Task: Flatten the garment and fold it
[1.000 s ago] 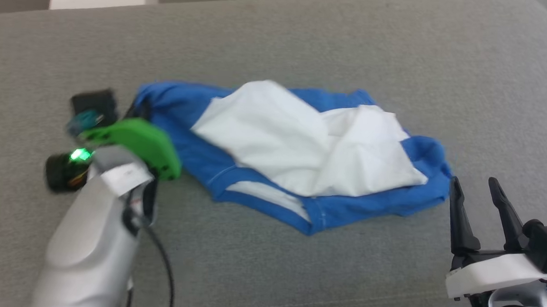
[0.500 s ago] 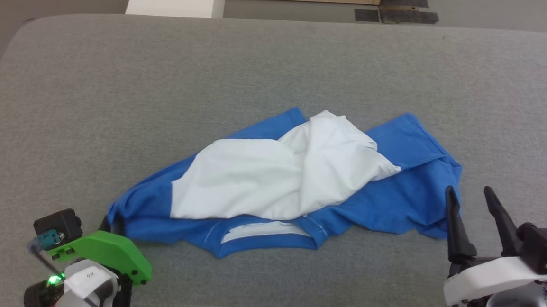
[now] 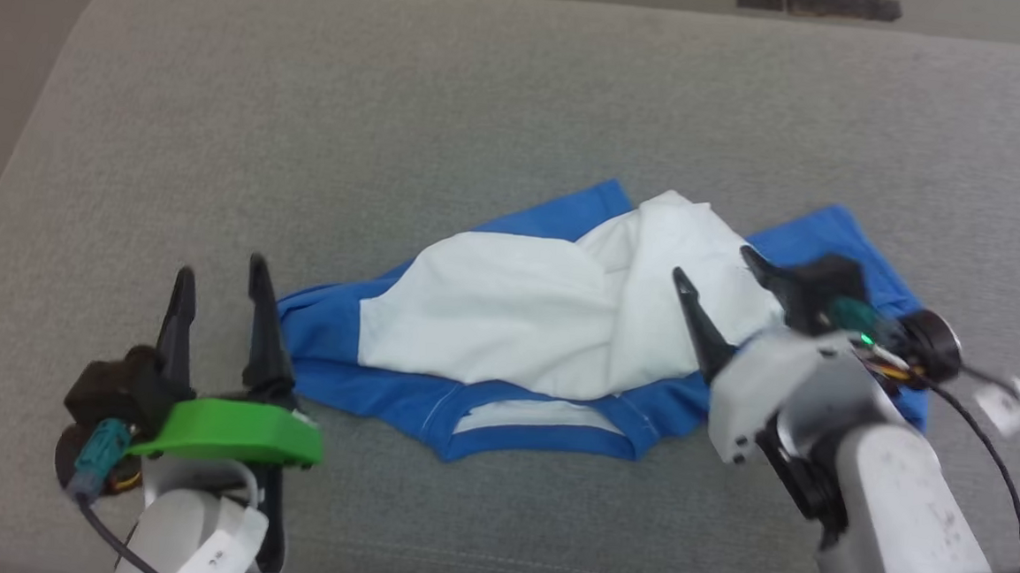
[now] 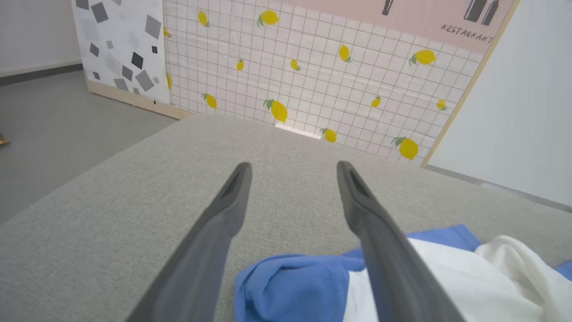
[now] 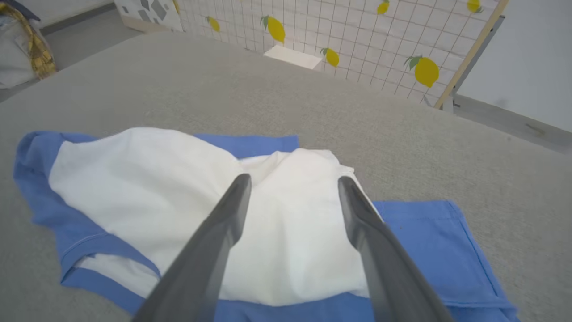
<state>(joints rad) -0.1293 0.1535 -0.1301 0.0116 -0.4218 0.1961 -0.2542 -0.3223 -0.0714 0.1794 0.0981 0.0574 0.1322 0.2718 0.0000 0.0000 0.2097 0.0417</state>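
Head view: the garment (image 3: pixel 508 322) lies crumpled on the cushion (image 3: pixel 486 99), flattening and folding seemingly all ahead; left gripper (image 3: pixel 220 265) gapes empty beside it, right gripper (image 3: pixel 713 263) likewise above it.

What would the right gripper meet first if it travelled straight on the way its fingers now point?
Most likely the grey cushion beyond the garment: the right gripper, open, aims over the raised white fold in the garment's middle. Its height above the cloth is unclear, so it might brush the fold first.
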